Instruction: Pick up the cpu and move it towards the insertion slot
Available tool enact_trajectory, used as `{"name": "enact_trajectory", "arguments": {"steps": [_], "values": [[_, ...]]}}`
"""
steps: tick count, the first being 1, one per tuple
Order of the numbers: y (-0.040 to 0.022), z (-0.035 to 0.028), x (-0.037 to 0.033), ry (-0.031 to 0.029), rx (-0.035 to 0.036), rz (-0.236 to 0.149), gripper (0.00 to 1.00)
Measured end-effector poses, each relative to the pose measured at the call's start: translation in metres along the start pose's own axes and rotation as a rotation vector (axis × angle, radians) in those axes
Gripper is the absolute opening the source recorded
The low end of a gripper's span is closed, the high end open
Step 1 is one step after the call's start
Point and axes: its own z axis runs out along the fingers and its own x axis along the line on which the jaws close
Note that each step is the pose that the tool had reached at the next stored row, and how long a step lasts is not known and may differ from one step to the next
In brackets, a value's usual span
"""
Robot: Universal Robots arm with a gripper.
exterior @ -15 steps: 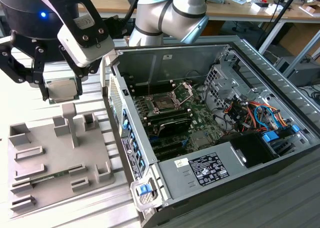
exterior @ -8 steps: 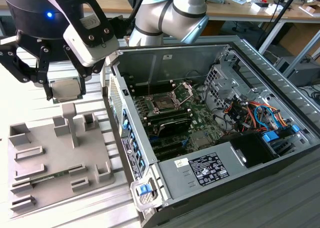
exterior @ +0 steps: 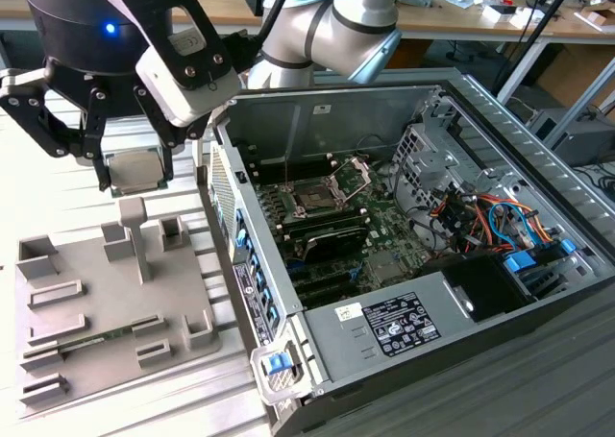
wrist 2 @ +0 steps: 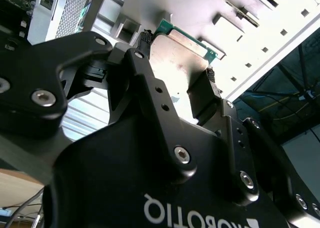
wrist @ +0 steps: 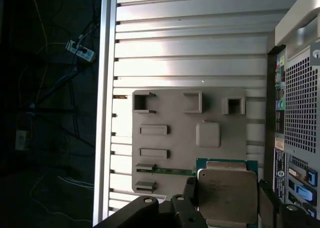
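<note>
The cpu (exterior: 135, 172), a thin square chip with a pale metal top and green edge, hangs in the air above the grey parts tray (exterior: 86, 312). My gripper (exterior: 135, 173) is shut on it, one finger on each side. In both wrist views the cpu (wrist 2: 177, 57) (wrist: 227, 194) sits clamped between the black fingers (wrist: 190, 193). The insertion slot (exterior: 317, 199), a square socket with its metal bracket raised, lies on the motherboard inside the open computer case (exterior: 538, 158), toward the exterior view's right of the gripper.
The grey tray (wrist: 170, 158) holds several raised holders and a green memory stick (exterior: 106, 339). The case's near wall (exterior: 245, 264) stands between tray and motherboard. Cables (exterior: 490, 216) and a power supply (exterior: 404, 327) fill the case's right part. Benches lie behind.
</note>
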Motion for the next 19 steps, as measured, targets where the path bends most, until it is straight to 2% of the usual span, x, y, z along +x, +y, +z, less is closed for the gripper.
{"name": "enact_trajectory", "arguments": {"steps": [19], "values": [[-0.0008,0.0,-0.0151,0.0,0.0,0.0,0.55]]}}
